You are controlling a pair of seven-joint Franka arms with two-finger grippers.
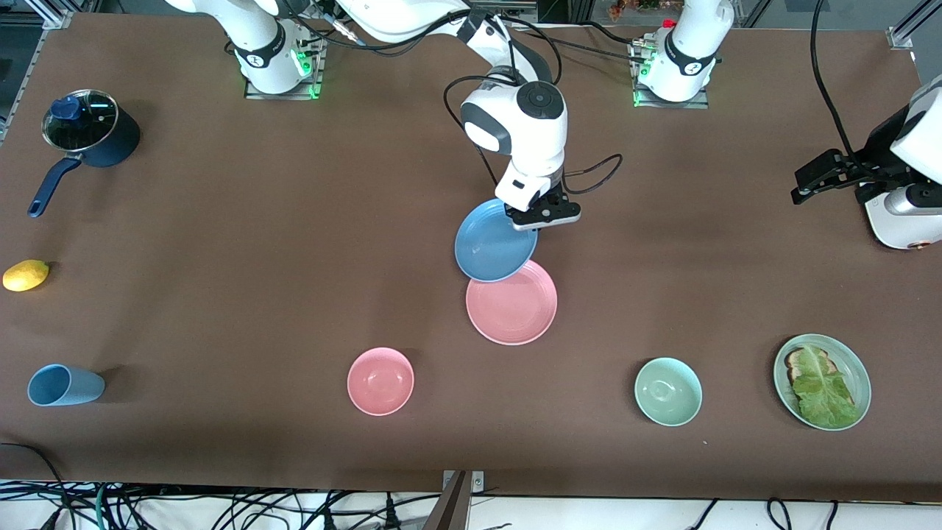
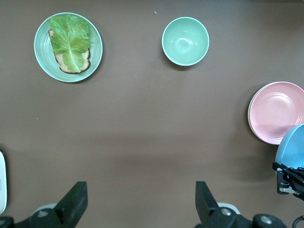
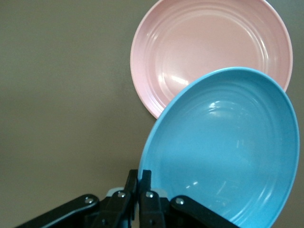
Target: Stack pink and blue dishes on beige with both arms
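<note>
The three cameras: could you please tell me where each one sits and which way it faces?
Front view: high across the table, facing both arms' bases; right gripper holds the flat round blue plate over the flat round pink plate.
Left wrist view: looks down between the open left gripper.
Right wrist view: looks along its gripper.
All share both plates.

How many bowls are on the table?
2. The pink bowl lies near the front camera, toward the right arm's end. The pale green bowl lies about equally near, toward the left arm's end, beside the lettuce plate. None seems hidden.
</note>
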